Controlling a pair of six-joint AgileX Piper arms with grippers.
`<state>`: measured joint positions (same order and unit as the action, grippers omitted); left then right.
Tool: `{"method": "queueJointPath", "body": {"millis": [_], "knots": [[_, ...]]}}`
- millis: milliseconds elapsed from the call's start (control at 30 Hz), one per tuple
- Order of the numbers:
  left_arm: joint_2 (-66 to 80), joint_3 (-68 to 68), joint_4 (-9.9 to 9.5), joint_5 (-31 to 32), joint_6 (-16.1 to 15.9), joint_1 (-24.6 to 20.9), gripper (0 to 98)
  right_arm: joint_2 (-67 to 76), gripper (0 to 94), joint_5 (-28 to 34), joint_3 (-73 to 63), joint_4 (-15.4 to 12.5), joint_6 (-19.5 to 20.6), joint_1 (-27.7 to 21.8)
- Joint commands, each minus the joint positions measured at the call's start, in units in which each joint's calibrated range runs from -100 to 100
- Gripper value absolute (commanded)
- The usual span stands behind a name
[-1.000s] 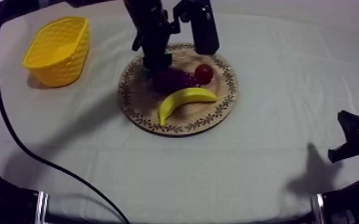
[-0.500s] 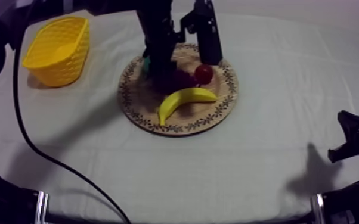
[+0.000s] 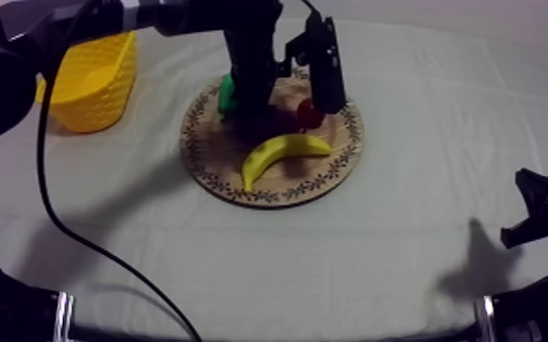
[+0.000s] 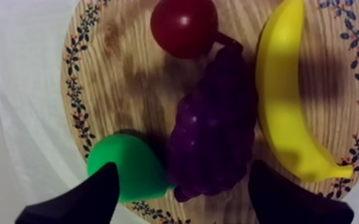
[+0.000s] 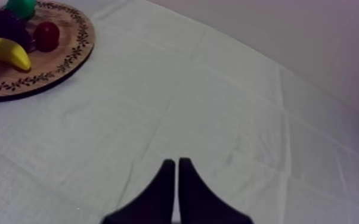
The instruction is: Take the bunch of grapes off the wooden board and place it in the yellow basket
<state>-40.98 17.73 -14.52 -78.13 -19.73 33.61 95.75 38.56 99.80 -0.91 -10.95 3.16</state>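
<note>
Position check: the bunch of grapes (image 4: 214, 128) lies flat on the wooden board (image 4: 77, 89), not lifted. Its long axis runs from the pear (image 4: 128, 167) to the small red fruit (image 4: 183, 27). The broad end is just beside the pear, and the narrow stem end points at the small red fruit and appears to touch it. The banana (image 4: 289, 101) lies alongside, roughly parallel, on the side away from the pear. State of the left gripper (image 4: 186, 167): released, fingers (image 4: 92, 199) spread wide. One finger is at the pear's side and the other near the banana's tip, with the broad end of the grapes between them; the line between them crosses the long axis. Whether either finger touches the fruit cannot be told. In the top view the left arm (image 3: 150, 14) comes in from the far left corner of the worktop (image 3: 405, 246) and passes above the far end of the yellow basket (image 3: 86, 77). It then drops steeply so the gripper points down onto the board's far-left part. The board sits mid-worktop, toward the far edge. The basket stands near the far left corner, apart from the board. State of the right gripper (image 5: 176, 161): clenched on nothing, fingers together as a narrow wedge. It is low over bare cloth by the right edge, well apart from the board.
</note>
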Motion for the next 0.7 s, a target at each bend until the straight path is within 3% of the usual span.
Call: {"method": "queueJointPath", "body": {"millis": [0,667], "knots": [[-0.36,0.06,-0.24,-0.07,0.08,0.01,80.4,0.01,0.3,-0.01,-0.02,0.0,-0.01,-0.02],[-4.24,1.94,-1.44,-0.47,1.37,0.68,79.0,0.01,0.3,-0.01,-0.02,0.0,-0.01,-0.02]]}}
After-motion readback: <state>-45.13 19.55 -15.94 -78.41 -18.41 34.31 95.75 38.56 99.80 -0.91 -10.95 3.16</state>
